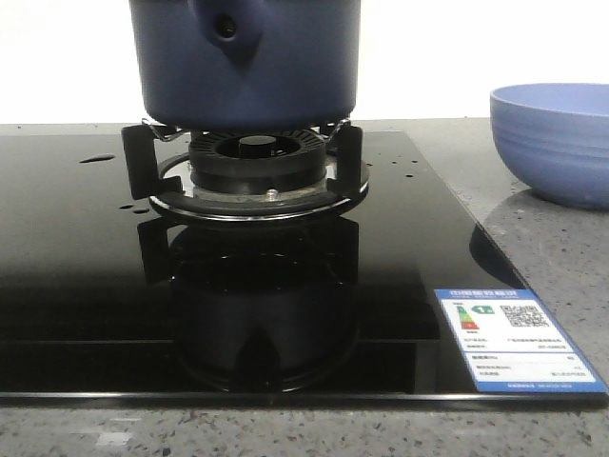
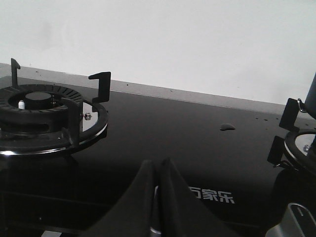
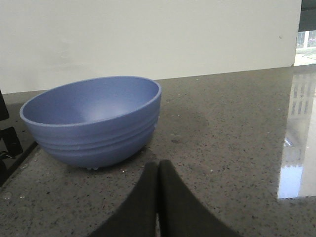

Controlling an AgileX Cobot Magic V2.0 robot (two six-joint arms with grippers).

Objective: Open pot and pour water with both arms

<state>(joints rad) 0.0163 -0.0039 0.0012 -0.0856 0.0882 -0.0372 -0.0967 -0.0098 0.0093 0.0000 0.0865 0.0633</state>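
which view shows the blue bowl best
The right wrist view: the blue bowl is whole there, upright on the stone counter, its inside visible. The front view catches part of it, cut off at the right edge, beside the black stove top.

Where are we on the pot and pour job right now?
The pot sits on the burner; its top is out of frame, so I cannot tell whether the lid is on. The bowl stands upright on the counter, looking dry inside. Both grippers, left and right, are shut on nothing. That fits before pouring, or a reset afterwards.
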